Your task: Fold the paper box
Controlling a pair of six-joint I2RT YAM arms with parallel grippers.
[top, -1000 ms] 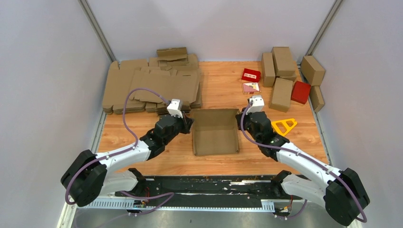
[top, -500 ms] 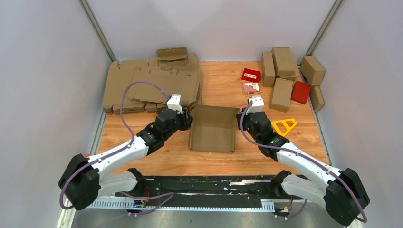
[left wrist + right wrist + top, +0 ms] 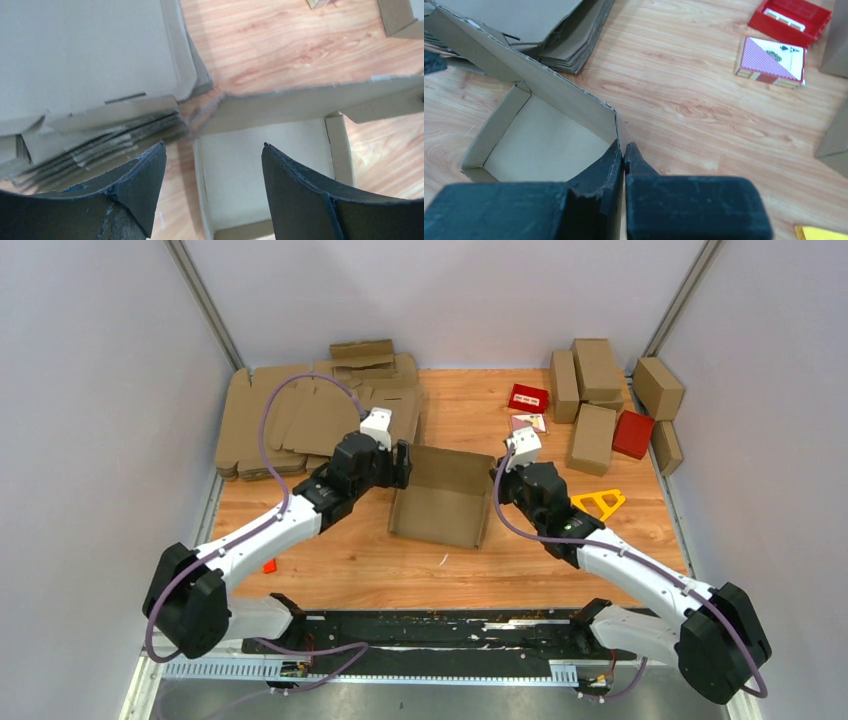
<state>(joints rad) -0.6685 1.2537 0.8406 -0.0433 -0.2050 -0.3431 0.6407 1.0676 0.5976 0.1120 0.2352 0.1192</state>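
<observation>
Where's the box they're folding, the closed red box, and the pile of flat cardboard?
paper box (image 3: 440,505), top external view, its inside floor.
closed red box (image 3: 632,432), top external view, its top face.
flat cardboard pile (image 3: 300,420), top external view, the top sheet.

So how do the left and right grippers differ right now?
The left gripper is open, jaws spread above the paper box's far left corner, gripping nothing. The right gripper is shut, pinching the right side flap of the box's raised lid. Both sit at the box's far end.
</observation>
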